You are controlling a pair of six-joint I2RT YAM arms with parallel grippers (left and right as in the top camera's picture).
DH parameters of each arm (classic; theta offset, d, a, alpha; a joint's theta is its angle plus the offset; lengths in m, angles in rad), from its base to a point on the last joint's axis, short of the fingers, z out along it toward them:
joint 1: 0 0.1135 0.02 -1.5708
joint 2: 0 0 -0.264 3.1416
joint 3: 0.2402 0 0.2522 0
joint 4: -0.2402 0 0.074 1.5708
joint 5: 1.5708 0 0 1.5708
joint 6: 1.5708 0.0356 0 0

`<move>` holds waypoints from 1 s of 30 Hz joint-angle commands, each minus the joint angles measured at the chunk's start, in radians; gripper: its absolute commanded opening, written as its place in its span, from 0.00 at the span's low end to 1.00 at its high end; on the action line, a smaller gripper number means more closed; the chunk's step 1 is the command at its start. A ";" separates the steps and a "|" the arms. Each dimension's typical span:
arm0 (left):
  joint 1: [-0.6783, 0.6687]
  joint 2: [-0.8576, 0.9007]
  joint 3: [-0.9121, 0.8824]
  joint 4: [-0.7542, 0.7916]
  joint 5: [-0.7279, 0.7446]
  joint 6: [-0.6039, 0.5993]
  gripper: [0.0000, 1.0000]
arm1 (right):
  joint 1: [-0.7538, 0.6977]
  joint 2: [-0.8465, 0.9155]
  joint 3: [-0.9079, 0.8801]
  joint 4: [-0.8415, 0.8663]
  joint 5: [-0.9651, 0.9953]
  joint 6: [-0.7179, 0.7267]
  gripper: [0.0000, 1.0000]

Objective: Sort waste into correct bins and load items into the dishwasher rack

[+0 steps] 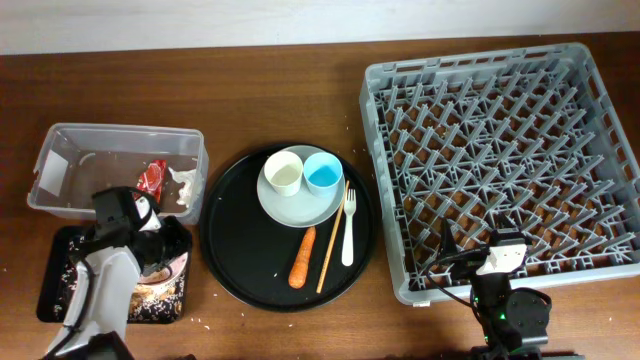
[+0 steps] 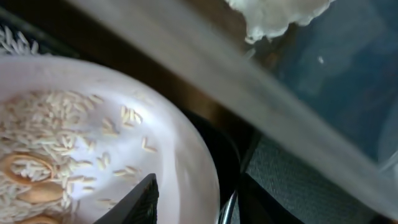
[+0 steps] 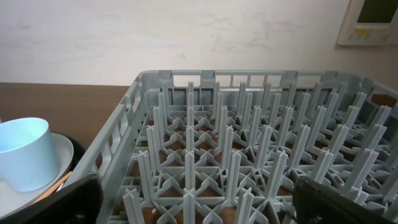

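My left gripper (image 1: 160,245) is closing, still part open, on the rim of the white bowl (image 1: 165,264), which rests on the shallow black tray (image 1: 55,282). In the left wrist view one finger is inside the bowl (image 2: 124,93) and one outside, with my gripper (image 2: 193,202) astride the rim. Rice and brown scraps (image 2: 50,124) lie in the bowl. The clear tub (image 1: 120,131) holds the red wrapper (image 1: 152,176) and tissue (image 1: 185,185). My right gripper (image 1: 470,262) is open and empty at the front edge of the grey rack (image 1: 372,120), which fills the right wrist view (image 3: 249,78).
The round black tray (image 1: 230,240) holds a pale plate (image 1: 300,205) with a cream cup (image 1: 283,172) and a blue cup (image 1: 323,173). Beside the plate lie a white fork (image 1: 348,228), a chopstick (image 1: 331,245) and a carrot (image 1: 303,257). Rice is scattered on the shallow tray.
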 commanded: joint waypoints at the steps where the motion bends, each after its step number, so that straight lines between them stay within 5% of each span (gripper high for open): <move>1: 0.000 0.006 0.012 0.002 -0.005 0.001 0.41 | 0.005 -0.006 -0.005 -0.004 0.005 0.004 0.99; 6: 0.000 -0.011 0.013 -0.003 -0.044 0.001 0.33 | 0.005 -0.006 -0.005 -0.004 0.005 0.004 0.99; 11: 0.000 -0.100 0.017 -0.024 -0.093 0.000 0.33 | 0.005 -0.006 -0.005 -0.004 0.005 0.004 0.99; 24: 0.000 -0.006 0.003 0.011 -0.104 0.001 0.34 | 0.005 -0.006 -0.005 -0.004 0.005 0.004 0.99; 30: 0.000 -0.006 0.003 0.012 -0.138 0.001 0.14 | 0.005 -0.006 -0.005 -0.004 0.005 0.004 0.99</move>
